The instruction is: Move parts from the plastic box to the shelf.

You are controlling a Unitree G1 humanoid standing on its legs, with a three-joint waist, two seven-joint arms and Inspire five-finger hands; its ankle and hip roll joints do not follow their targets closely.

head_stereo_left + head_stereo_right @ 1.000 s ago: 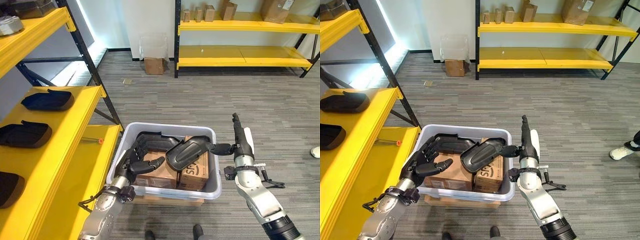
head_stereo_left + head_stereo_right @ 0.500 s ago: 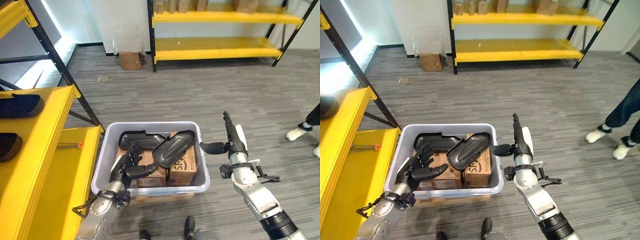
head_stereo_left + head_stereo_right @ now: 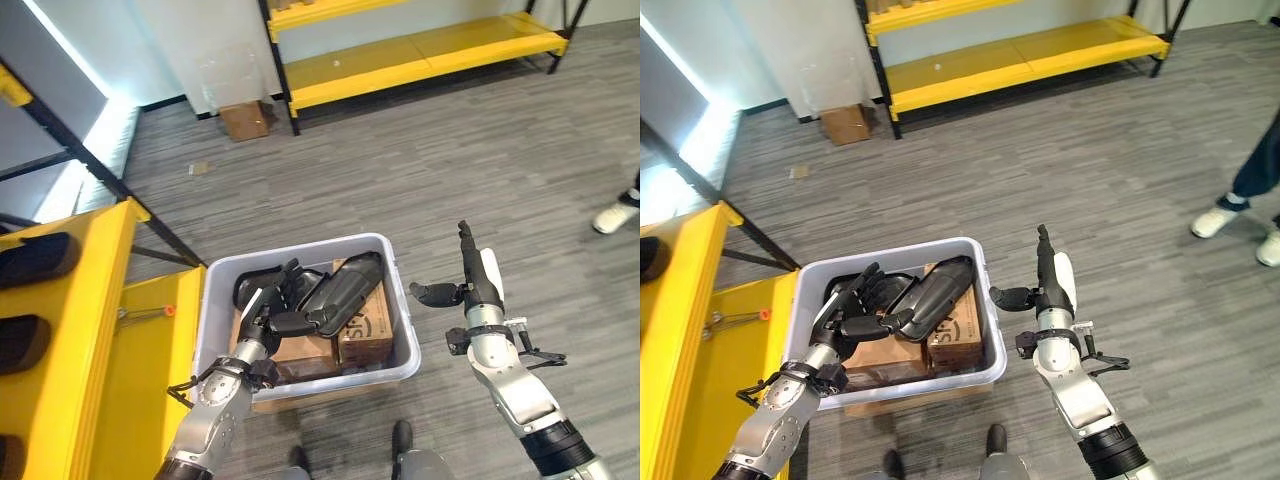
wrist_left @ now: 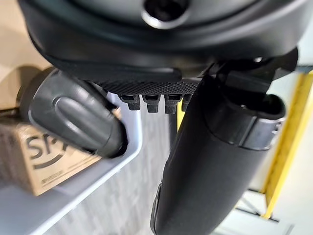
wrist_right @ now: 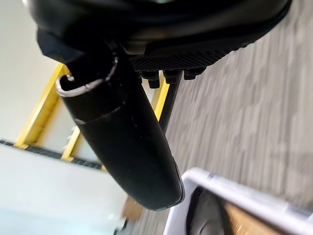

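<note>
The grey plastic box point(image 3: 330, 371) stands on a brown support with black moulded parts in it, lying on cardboard cartons point(image 3: 366, 326). One long black part point(image 3: 345, 288) leans across the middle, and another point(image 3: 250, 288) lies at the back left. My left hand point(image 3: 262, 322) hovers over the box's left half, open, its fingers spread and its thumb reaching towards the long part. My right hand point(image 3: 472, 290) is open just right of the box, with fingers pointing up and thumb towards the rim. On my left is the yellow shelf point(image 3: 70, 360), which holds black parts point(image 3: 35, 256).
A small orange-tipped tool point(image 3: 148, 313) lies on the shelf's lower level beside the box. A second yellow shelf point(image 3: 400, 60) and a cardboard box point(image 3: 245, 120) stand far across the carpet. A person's shoe point(image 3: 615, 215) is at the right edge.
The camera has turned, so the whole scene has shifted. My right hand has come away from the long black part, which now rests in the box. My left hand has reached further in towards it.
</note>
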